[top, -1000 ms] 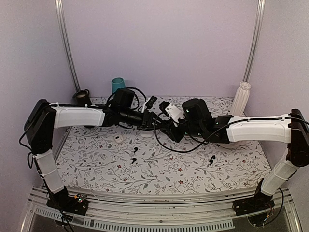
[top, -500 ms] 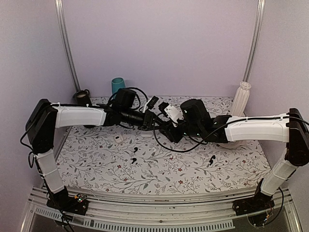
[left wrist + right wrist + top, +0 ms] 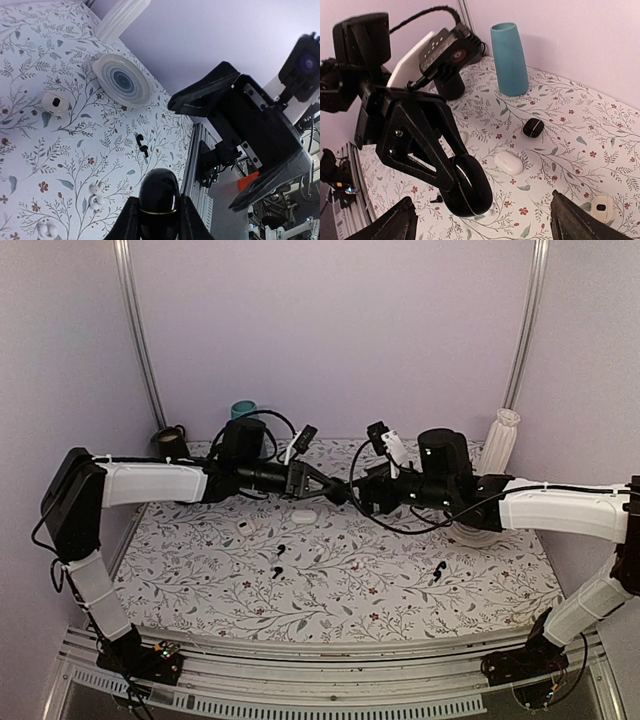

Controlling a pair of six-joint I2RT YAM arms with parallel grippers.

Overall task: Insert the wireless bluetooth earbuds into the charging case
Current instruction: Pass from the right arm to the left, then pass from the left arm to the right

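The charging case (image 3: 159,200), a glossy black oval with a thin gold seam, hangs above the table with my left gripper (image 3: 330,490) shut on its sides. In the right wrist view the charging case (image 3: 467,187) sits between the left fingers (image 3: 420,135). My right gripper (image 3: 485,225) stands open just right of it, with nothing between its fingers, and does not touch it. Black earbuds lie on the flowered cloth: two at centre left (image 3: 283,548) (image 3: 277,571) and one at the right (image 3: 437,571). That right earbud (image 3: 142,145) also shows in the left wrist view.
A white case (image 3: 303,516) lies under the grippers and another (image 3: 243,528) to its left. A small black case (image 3: 533,127), a teal cup (image 3: 509,60), a dark cup (image 3: 170,440), a white vase (image 3: 500,440), a striped plate (image 3: 122,80) and white earbuds (image 3: 95,195) stand around.
My right gripper has opened, let go of the black case and drawn back to the right. The left gripper has shut on the case and holds it alone.
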